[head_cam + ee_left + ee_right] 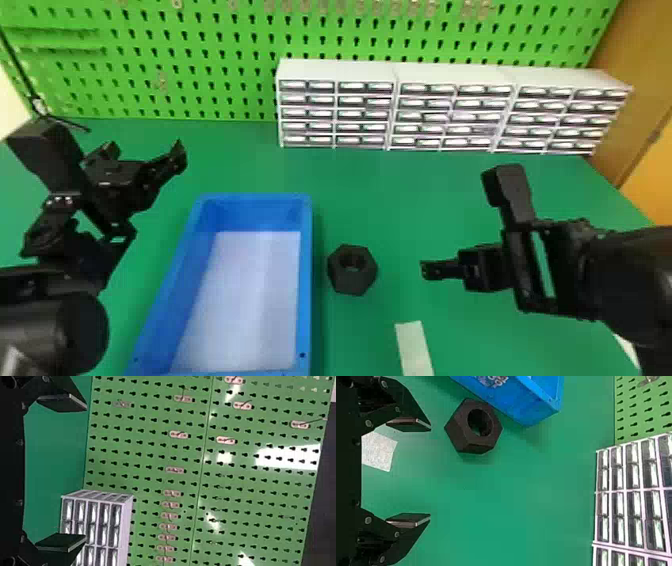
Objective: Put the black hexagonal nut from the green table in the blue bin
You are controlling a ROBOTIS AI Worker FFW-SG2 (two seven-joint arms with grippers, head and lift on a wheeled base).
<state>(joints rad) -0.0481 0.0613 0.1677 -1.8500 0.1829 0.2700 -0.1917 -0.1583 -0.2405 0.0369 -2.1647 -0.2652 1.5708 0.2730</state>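
Observation:
The black hexagonal nut (352, 269) lies flat on the green table (390, 200), close beside the right wall of the blue bin (306, 280). My right gripper (431, 270) is to the right of the nut, apart from it. In the right wrist view the nut (474, 427) lies beyond the fingertips of my open right gripper (430, 473), nothing between them, and part of the blue bin (526, 399) shows past it. My left gripper (145, 150) is held at the left, behind and left of the bin; in the left wrist view the left gripper (86, 475) stands open and holds nothing.
White drawer cabinets (450, 75) stand along the back of the table before a green pegboard (200, 65). A pale strip (414, 347) lies on the table in front of the nut, toward the near edge. An orange-brown panel (635, 90) rises at the far right.

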